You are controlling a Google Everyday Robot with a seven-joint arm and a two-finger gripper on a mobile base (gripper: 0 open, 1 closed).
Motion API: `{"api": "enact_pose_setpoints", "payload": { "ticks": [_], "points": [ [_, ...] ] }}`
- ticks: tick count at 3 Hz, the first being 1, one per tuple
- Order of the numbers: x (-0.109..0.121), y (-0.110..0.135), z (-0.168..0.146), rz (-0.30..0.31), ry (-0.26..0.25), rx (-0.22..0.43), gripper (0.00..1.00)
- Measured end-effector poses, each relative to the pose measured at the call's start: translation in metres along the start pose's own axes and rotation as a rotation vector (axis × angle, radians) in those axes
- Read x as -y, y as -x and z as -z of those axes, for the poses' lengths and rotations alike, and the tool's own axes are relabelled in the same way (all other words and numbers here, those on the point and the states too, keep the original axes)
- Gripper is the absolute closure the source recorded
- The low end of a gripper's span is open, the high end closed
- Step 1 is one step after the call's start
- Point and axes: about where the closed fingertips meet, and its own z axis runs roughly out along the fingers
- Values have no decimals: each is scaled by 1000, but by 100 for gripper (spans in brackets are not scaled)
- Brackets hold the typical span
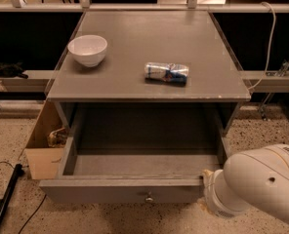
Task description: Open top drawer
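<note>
Nearest, btm right: the robot's white arm (pixel 254 189), bulky, covering most of what's behind it. The gripper (pixel 206 175) sits just past the arm's rounded end, at the right front corner of the top drawer (pixel 120 191), approx level w/ the drawer's front rim. Only a small tan bit of it shows, so can't tell if it's spread or closed, or whether it touches the drawer.

Top drawer stands open, front panel low in view and well fwd of the cabinet body. Small round metal knob (pixel 148 197) at centre of the flat grey front. Deep grey interior.

Left of the drawer: a cardboard box (pixel 42 152) on the speckled floor, touching or just beside the cabinet side. A black pole (pixel 3 204) lies diag. at btm left.

Above: grey cabinet top (pixel 149 33). A crushed can (pixel 166 73) lies on its side, right of centre, nr the front edge. A white bowl (pixel 88 49) stands upright further back on the left, well apart from the can.

Far right: a pale cable (pixel 269 38) hangs down towards a beige rail (pixel 269 79).
</note>
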Motion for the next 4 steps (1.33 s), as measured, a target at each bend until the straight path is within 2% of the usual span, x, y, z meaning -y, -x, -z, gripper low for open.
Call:
{"api": "enact_pose_setpoints", "payload": {
  "ticks": [1,2,3,4],
  "points": [
    [0,0,0,0,0,0,55],
    [0,0,0,0,0,0,32],
    [0,0,0,0,0,0,0],
    [0,0,0,0,0,0,0]
  ]
}}
